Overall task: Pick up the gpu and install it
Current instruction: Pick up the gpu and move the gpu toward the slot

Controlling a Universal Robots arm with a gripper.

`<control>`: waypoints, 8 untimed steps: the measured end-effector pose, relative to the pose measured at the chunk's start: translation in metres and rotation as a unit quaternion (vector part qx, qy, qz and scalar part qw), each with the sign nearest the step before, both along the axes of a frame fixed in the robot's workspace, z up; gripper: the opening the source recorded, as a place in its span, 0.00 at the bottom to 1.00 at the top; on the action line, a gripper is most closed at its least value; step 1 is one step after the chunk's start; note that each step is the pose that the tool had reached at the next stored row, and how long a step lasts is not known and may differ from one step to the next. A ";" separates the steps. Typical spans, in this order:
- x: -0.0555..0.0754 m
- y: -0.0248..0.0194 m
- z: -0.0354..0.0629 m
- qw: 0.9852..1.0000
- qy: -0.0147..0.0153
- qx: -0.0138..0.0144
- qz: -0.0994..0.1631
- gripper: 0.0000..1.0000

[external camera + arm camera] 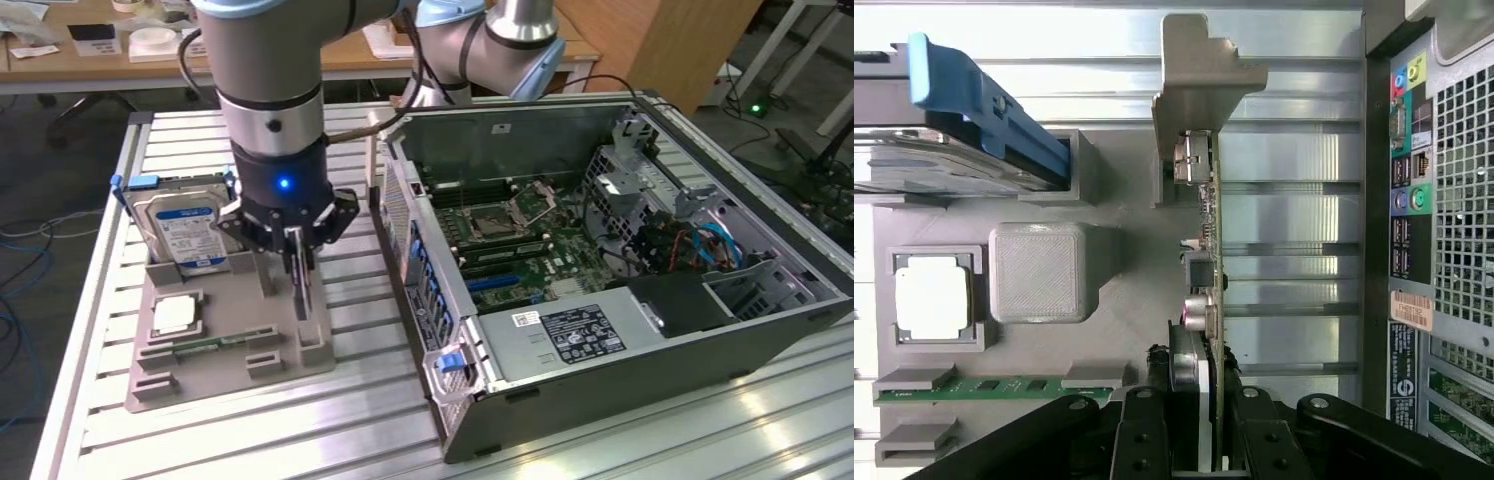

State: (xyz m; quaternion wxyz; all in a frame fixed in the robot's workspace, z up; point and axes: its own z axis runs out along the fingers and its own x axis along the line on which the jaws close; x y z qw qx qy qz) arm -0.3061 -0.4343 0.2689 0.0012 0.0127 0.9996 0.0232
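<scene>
Pick-up step: my gripper [296,262] low over gray holder tray [227,335], fingers [1142,440] narrow, clamped on gpu [1212,250] held edgewise, already lifted out of slot; I judge lift calls for straight pull, no twist

No wording can be read. The blue-white label [187,235] on the hard drive [171,190], the black-white label [582,335] on the power supply [514,348] and the barcode sticker [1411,312] on the computer case [1464,180] carry print too small to make out.
</scene>
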 end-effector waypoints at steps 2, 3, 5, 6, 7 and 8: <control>0.000 0.0000 0.0042 1.000 0.000 0.000 0.000 0.28; 0.000 0.0000 0.0064 1.000 0.000 0.000 0.000 0.28; 0.000 0.0000 0.0112 1.000 0.000 0.000 0.000 0.28; 0.000 0.0000 0.0136 1.000 0.000 0.000 0.000 0.28; 0.000 0.0000 0.0164 1.000 0.000 0.000 0.000 0.28; 0.000 0.0000 0.0188 1.000 0.000 0.000 0.000 0.28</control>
